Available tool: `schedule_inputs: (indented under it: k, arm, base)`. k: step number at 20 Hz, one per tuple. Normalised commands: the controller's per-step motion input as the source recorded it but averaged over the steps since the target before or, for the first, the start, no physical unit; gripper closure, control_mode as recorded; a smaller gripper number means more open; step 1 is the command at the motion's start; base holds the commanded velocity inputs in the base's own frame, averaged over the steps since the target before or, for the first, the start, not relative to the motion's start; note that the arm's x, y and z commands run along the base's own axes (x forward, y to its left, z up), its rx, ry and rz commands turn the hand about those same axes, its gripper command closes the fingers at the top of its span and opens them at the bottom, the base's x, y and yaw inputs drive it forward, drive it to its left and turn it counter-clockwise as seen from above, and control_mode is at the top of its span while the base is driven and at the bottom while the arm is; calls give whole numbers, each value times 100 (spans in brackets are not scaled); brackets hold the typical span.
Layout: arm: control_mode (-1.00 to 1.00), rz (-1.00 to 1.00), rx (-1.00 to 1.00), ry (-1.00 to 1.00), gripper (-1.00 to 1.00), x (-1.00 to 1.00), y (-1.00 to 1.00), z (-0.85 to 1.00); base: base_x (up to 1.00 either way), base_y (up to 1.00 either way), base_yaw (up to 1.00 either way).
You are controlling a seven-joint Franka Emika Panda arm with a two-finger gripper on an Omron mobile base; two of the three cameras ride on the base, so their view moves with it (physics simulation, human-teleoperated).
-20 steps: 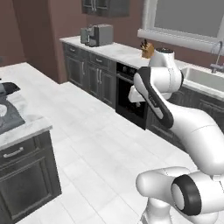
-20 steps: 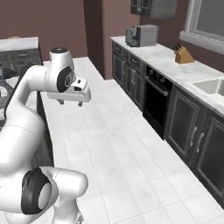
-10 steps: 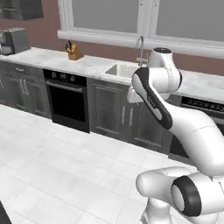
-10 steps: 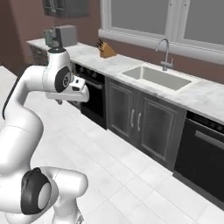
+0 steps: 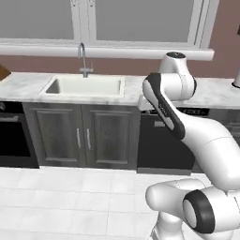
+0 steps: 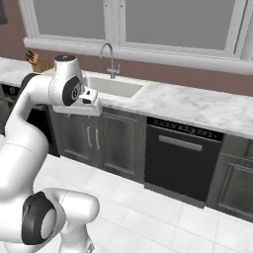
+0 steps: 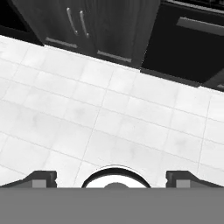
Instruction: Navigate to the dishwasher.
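Dishwasher (image 6: pixel 180 160) sits under the marble counter (image 6: pixel 197 106), just right of the grey double-door sink cabinet (image 6: pixel 106 143), its flat black front carrying a grey bar handle near the top. In your hand view the dishwasher (image 7: pixel 192 41) fills the upper right corner, well apart from the gripper (image 7: pixel 111 177), with white floor tiles (image 7: pixel 87 118) between them. You see the two fingertips (image 7: pixel 41 178) spread wide apart at the bottom edge, holding nothing. From the left base camera the dishwasher (image 5: pixel 161 147) is partly hidden behind the arm. Sink (image 5: pixel 84 86) and tap (image 5: pixel 83 57) lie left of it, below the window (image 6: pixel 148 22). A black oven front (image 5: pixel 11 140) stands further left.
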Motion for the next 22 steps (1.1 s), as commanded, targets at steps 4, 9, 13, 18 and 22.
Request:
schedule_inputs:
  k: [4, 9, 13, 18, 22]
  arm:
    - [100, 0, 0, 0, -100, 0, 0, 0]
    - [100, 0, 0, 0, -100, 0, 0, 0]
    - [100, 0, 0, 0, -100, 0, 0, 0]
    - [100, 0, 0, 0, -100, 0, 0, 0]
    - [100, 0, 0, 0, -100, 0, 0, 0]
  base:
    - [75, 0, -59]
    - [99, 0, -50]
    - [100, 0, -28]
    - [100, 0, -2]
    - [92, -11, 2]
